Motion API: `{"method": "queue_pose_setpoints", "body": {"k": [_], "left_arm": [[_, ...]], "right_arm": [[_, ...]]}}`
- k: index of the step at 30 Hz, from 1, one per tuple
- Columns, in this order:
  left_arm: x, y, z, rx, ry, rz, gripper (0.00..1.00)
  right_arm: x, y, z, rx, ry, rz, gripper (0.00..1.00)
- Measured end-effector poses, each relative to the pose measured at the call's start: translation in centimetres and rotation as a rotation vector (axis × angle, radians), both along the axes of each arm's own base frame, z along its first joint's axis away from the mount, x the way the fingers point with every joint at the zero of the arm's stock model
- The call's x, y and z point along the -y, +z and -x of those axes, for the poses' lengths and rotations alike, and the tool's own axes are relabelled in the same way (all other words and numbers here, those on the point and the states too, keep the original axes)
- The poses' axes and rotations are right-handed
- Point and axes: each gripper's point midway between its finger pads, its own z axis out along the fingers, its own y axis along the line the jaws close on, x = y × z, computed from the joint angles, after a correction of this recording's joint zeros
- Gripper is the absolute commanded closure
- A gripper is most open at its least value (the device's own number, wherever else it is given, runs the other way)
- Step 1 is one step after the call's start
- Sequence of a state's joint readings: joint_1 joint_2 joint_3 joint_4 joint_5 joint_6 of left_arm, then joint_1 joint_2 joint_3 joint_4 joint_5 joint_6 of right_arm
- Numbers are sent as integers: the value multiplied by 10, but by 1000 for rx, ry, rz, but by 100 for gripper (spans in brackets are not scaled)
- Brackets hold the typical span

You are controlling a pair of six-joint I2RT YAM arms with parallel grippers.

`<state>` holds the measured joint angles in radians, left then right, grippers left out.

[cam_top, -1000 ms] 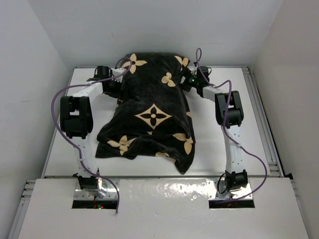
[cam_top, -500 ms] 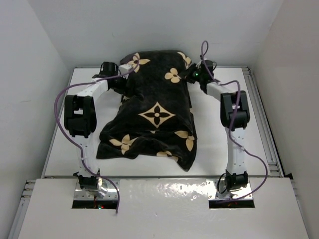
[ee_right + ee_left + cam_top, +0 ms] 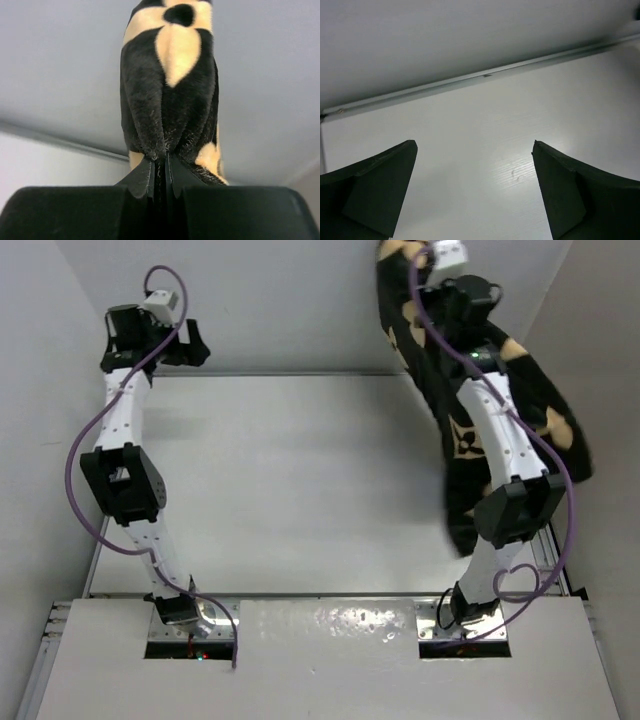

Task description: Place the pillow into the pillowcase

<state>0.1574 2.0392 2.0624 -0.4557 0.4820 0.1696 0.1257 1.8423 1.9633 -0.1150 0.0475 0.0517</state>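
The right gripper (image 3: pixel 159 162) was pinched tight on a plush fold of the black, tan-flowered pillowcase (image 3: pixel 535 375), which hung limp in the air above the table's (image 3: pixel 300 480) right edge. The left gripper (image 3: pixel 475 145) gaped wide, holding nothing, near the far left corner.

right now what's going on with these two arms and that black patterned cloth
The right gripper is shut on a pinch of the black soft fabric pillowcase printed with tan flower motifs. It holds the case high over the right side of the white table, with the fabric hanging down along the arm. The left gripper is open and holds nothing, raised near the far left corner. The cream-white quilted pillow is not in view by itself, and whether it is inside the case cannot be told.
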Motion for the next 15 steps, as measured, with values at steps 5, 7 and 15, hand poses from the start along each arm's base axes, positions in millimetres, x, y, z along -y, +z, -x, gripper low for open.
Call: {"method": "queue_pose_setpoints", "body": {"k": [5, 7, 15], "left_arm": [[-46, 4, 24, -20, 94, 19, 0], [-54, 2, 33, -31, 110, 27, 0], [-103, -20, 75, -94, 214, -16, 0]], "right_arm": [[-154, 6, 43, 82, 304, 371, 100], [-221, -25, 72, 90, 440, 471, 100], [-331, -322, 270, -217, 868, 632, 1]]}}
